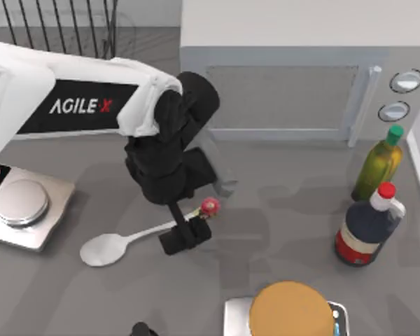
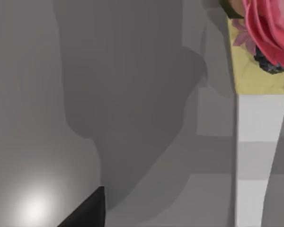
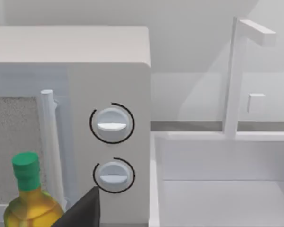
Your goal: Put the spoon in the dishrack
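The left gripper (image 1: 191, 227) hangs low over the spoon (image 1: 119, 245), lying flat on the table (image 1: 280, 210), its fingers apart astride the handle near the pink knob: next, I judge, closing, then carrying to the dishrack (image 1: 56, 28).

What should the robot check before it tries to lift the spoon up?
1. Spoon lying flat on the table: ok.
2. Left pincer down over the spoon's handle, near the red-pink knob: ok.
3. Pincer squeezed shut on the handle: cannot tell; the fingers hide the contact in the top view.
4. Dishrack waiting at the table's far left corner: ok.
5. Way to the rack free: not ok yet; the silver scale sits on the left, so a lift first seems wise.
6. Right arm out of the way, its camera facing the microwave: ok.
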